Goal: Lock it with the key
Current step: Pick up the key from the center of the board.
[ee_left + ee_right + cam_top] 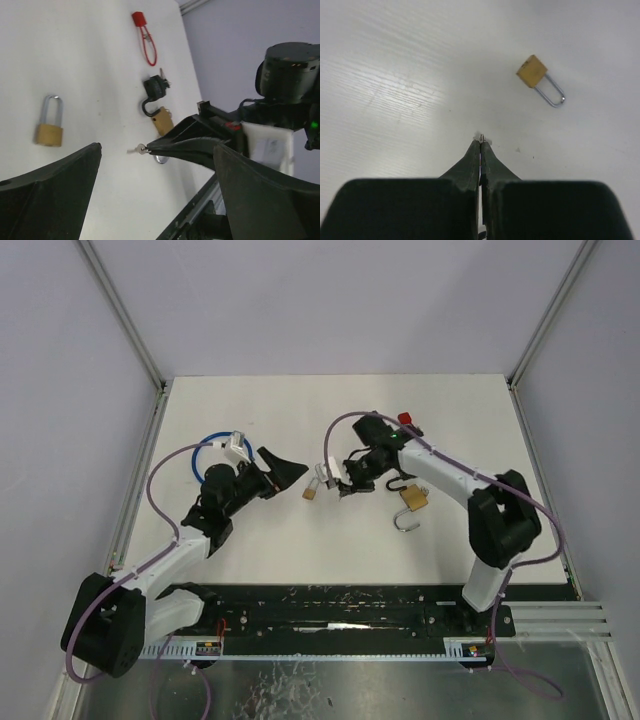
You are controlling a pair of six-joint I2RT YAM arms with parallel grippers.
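A small silver key [136,149] is pinched in the tips of my right gripper [480,142], which is shut on it well above the table. Only the key's edge [481,136] pokes out past the tips in the right wrist view. A closed brass padlock [312,490] lies flat on the white table, a little left of the right gripper [338,489]. The same padlock [538,75] lies ahead and to the right in the right wrist view, and left of the key [49,131] in the left wrist view. My left gripper [285,472] hangs wide open with nothing in it, left of the padlock.
A second brass padlock [412,502] with its shackle open lies right of centre. A black padlock [156,89] lies beside it, and a red cable lock [145,37] near the back. A blue cable loop [205,447] runs by the left arm.
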